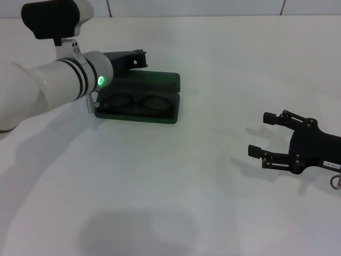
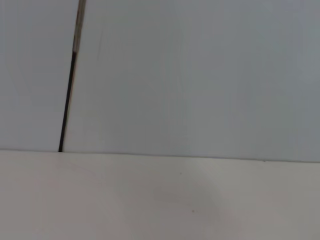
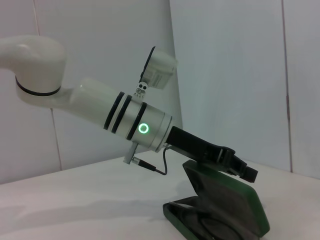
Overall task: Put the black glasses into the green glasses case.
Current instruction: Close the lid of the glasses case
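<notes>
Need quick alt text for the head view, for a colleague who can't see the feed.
The black glasses lie inside the open green glasses case on the white table, with the left gripper at the raised lid behind them. The right gripper is held open above the table, far off to the right.
</notes>
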### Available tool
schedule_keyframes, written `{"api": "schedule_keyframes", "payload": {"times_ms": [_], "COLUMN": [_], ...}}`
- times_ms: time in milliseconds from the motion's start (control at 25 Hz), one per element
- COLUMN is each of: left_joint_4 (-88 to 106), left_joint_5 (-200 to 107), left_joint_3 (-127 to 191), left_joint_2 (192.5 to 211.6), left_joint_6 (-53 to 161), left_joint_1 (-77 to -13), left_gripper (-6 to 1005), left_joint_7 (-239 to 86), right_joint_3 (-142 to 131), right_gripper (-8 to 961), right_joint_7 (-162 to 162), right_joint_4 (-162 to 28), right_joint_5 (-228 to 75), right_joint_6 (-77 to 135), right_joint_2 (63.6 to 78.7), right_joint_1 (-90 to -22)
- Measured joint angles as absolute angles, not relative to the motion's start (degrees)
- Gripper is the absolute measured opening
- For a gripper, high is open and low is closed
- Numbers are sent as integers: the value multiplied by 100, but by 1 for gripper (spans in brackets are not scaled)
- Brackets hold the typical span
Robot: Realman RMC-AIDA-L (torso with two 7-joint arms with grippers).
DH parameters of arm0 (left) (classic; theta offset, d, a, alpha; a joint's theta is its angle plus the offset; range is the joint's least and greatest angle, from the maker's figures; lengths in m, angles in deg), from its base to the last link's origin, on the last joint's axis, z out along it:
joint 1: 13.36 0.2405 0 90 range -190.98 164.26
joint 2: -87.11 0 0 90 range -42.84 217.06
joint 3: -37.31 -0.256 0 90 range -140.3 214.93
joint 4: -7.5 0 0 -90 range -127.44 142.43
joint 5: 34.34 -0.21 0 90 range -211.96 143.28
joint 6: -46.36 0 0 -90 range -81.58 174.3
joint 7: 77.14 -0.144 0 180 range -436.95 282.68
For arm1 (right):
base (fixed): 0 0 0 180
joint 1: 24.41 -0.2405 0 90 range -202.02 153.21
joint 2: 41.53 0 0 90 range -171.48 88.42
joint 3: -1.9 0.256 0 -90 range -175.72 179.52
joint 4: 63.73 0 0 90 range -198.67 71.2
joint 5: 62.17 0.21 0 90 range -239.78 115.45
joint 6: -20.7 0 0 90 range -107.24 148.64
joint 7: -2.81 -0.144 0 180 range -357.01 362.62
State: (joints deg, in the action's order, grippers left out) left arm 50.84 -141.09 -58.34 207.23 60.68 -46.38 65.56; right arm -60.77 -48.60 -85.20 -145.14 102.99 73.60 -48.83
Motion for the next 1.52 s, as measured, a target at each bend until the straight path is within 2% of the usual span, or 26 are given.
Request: {"api": "schedule_keyframes", "payload": {"times_ms": [1520], "left_joint_4": [5525], "left_joint_5": [-14105], "left_joint_3": [-6060], "left_joint_2": [20743], "left_joint_6": [6023], "left_joint_1": [-4022], "left_gripper": [5], "left_joint_7": [6000], "right_joint_3": [-6076], "right_gripper": [886], "right_joint_7": [-4861], "right_joint_4": [-8518], "right_joint_5": [-14514], "right_joint_6": [10109], "right_joint_2": [7370], "right_joint_1": [-5037]}}
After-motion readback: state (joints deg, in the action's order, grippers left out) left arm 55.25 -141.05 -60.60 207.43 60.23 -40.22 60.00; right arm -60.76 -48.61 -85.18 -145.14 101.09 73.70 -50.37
